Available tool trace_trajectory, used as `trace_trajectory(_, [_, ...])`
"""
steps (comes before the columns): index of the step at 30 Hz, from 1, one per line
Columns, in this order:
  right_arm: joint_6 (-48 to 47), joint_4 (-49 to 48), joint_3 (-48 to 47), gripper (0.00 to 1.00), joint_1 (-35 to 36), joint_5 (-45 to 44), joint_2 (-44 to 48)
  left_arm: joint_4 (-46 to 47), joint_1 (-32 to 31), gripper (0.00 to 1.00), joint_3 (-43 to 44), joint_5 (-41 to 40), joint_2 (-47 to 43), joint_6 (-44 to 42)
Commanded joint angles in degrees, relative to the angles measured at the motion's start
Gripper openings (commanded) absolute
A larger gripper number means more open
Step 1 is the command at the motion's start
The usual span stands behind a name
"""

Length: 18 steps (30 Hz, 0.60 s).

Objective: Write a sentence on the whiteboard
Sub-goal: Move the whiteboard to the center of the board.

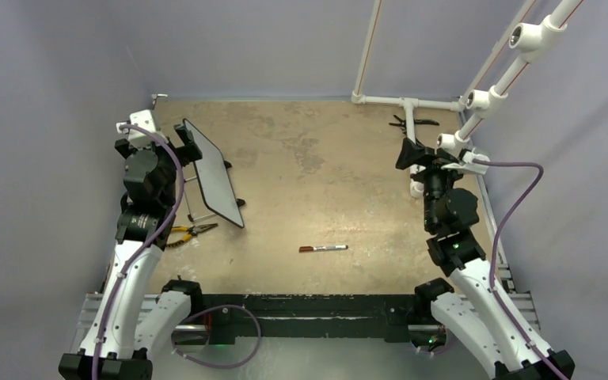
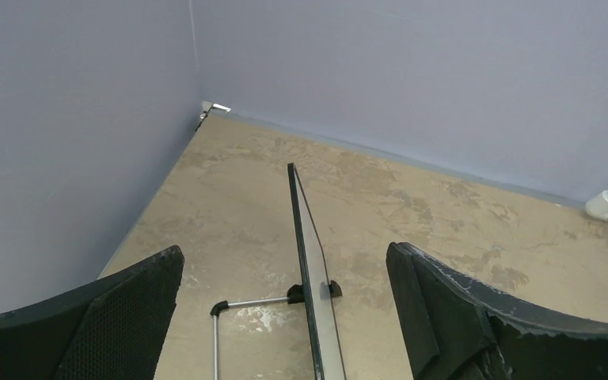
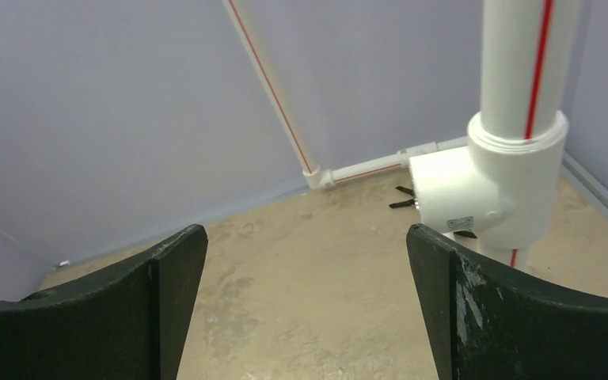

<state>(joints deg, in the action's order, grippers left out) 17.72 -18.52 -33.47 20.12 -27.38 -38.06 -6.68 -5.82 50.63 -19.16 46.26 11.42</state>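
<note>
The whiteboard [image 1: 215, 176] stands tilted on its feet at the left of the table, and its face looks blank from above. No red sentence shows on it. In the left wrist view I see the whiteboard [image 2: 317, 293] edge-on. My left gripper [image 1: 188, 142] hangs just above the board's far top edge. It is open, with the left gripper's [image 2: 285, 253] jaws standing wide on either side of the edge, not touching it. A red-capped marker [image 1: 323, 248] lies on the table at front centre. My right gripper [image 1: 412, 153] is open and empty at the right, and the right gripper [image 3: 307, 233] is over the white pipe frame's foot.
Yellow-handled pliers [image 1: 191, 231] lie near the left arm beside the board's metal stand [image 2: 245, 304]. Black pliers [image 1: 412, 123] lie at the back right. A white PVC pipe frame [image 1: 475, 100] rises at the right, with its tee [image 3: 483, 186] close to my right fingers. Walls enclose the table.
</note>
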Motion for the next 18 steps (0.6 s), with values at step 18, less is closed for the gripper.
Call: trace_trajectory(18, [-12.9, -6.6, -3.0, 0.83, 15.7, 22.8, -12.6, -5.4, 0.0, 0.99, 14.0, 9.3, 11.5, 5.0])
